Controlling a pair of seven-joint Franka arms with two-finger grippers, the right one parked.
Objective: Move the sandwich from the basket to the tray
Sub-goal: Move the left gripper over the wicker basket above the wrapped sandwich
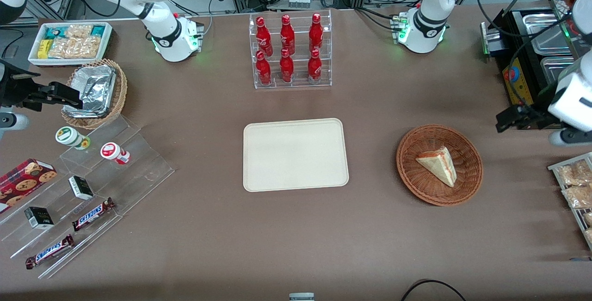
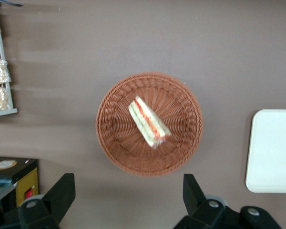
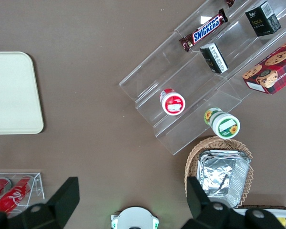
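- We read "SNICKERS" on two candy bars lying on the clear stepped shelf toward the parked arm's end of the bench; one of them also shows in the right wrist view.
- Six red bottles stand in a clear rack, farther from the front camera than the tray.
- The sandwich lies in the basket, beside the tray toward the working arm's end.
- The claw hangs wide open, holding nothing, above the bench and apart from the basket's rim; we see the sandwich between its spread fingers in the wrist view.
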